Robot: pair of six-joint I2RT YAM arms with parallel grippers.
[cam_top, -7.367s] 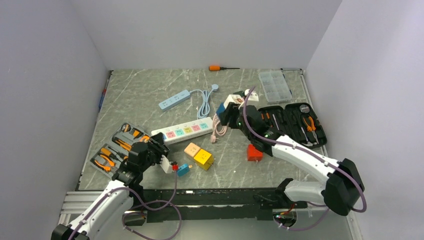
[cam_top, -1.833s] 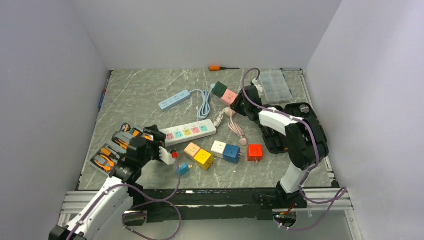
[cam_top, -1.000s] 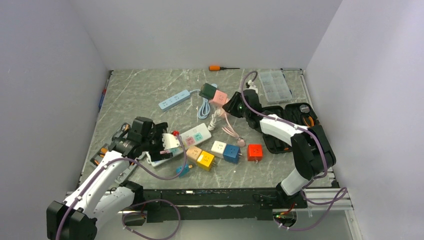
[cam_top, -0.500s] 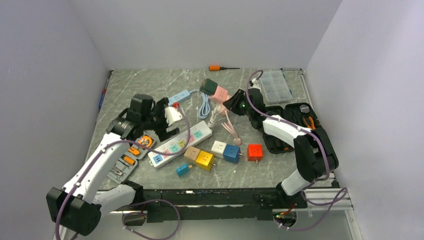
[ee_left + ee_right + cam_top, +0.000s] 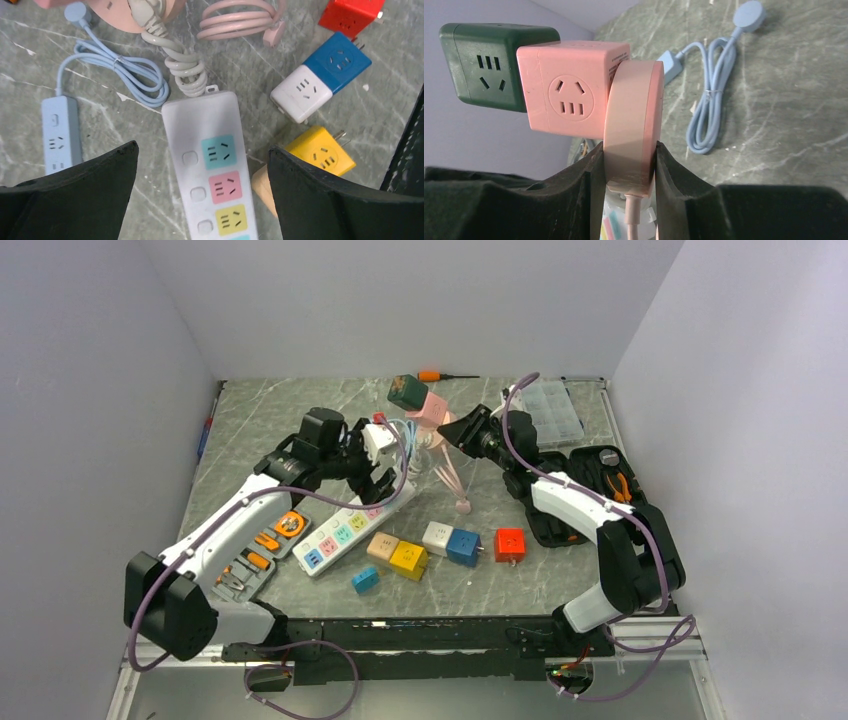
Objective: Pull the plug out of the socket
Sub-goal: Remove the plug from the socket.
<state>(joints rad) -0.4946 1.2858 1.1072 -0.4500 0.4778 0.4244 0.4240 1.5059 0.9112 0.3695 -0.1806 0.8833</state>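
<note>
Two arms meet over the middle of the grey bench (image 5: 260, 430). The largest task piece, the long white socket strip (image 5: 352, 527), lies slantwise on the bench just left of centre in the overhead view. In the left wrist view its cord end sits upper centre, just beyond the jaws of the left gripper (image 5: 202, 150), which are spread wide and hold nothing.

I judge the strip a light, rigid plastic bar with a smooth shell. It would likely skate across the stone under any pull, so it wants pinning across its narrow width near the cord end, clear of the pastel outlets, which look empty where they show.

Its white cord (image 5: 187, 75), bundled in tight loops, looks springy and runs up toward the pink cube adapter (image 5: 569, 92). That cube, with a dark green cube (image 5: 484, 65) beside it, hangs lifted at upper centre.

Smallest, the flat round pink plug (image 5: 634, 125) is pinched across its thin faces by the jaws of the right gripper (image 5: 626, 155). It looks hard and slick, a sound purchase for a straight pull.
</note>
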